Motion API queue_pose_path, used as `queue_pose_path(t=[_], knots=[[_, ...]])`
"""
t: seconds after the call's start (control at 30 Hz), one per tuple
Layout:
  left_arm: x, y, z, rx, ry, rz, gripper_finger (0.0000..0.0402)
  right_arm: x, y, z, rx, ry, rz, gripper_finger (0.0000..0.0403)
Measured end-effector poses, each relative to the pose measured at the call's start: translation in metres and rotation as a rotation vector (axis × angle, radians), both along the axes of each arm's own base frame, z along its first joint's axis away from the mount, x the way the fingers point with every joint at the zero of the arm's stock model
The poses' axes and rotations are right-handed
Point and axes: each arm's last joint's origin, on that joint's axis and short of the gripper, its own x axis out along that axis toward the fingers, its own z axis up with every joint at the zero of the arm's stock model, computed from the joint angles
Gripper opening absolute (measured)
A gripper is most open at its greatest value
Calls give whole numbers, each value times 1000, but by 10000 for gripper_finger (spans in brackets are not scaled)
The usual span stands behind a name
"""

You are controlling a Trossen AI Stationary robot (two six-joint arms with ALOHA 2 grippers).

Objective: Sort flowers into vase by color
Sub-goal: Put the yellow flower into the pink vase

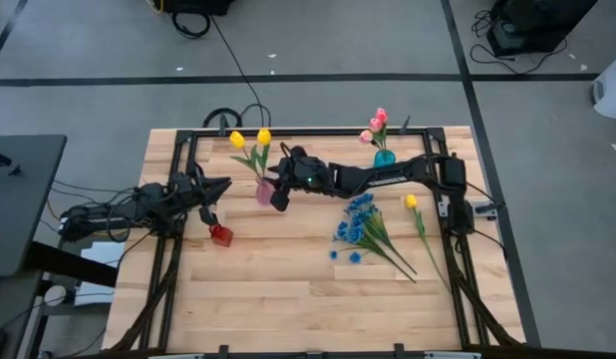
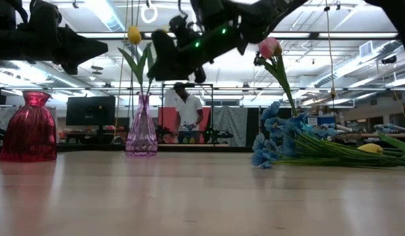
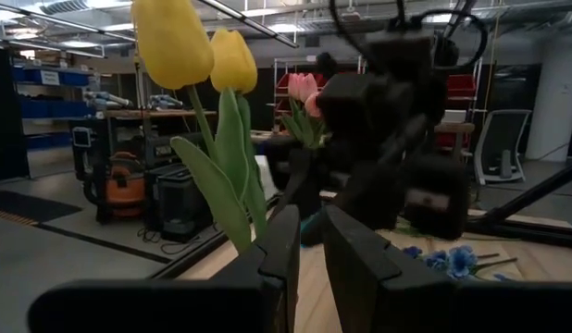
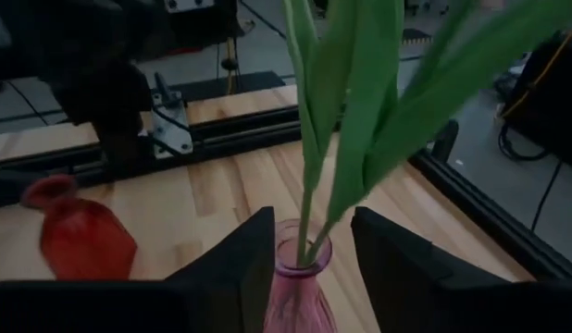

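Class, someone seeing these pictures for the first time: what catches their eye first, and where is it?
Two yellow tulips stand in a pink vase near the table's far edge, with the right gripper right beside the vase, fingers apart. A spray of blue flowers lies on the wood toward the right, and pink tulips fill a teal vase behind it.

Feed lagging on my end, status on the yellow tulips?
Right tool open around pink vase neck, two yellow tulips standing in it. Left tool shut, waiting above red vase. One yellow tulip lies beside blue flowers. Nothing blocking.
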Motion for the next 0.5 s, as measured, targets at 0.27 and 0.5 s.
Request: queue_pose_path(t=[0.27,0.5], knots=[[0,0,0,1,-1,-7,56,-24,22,31,65,100,12,165],[0,0,0,3,2,-14,56,-62,62,49,199,309,-18,165]])
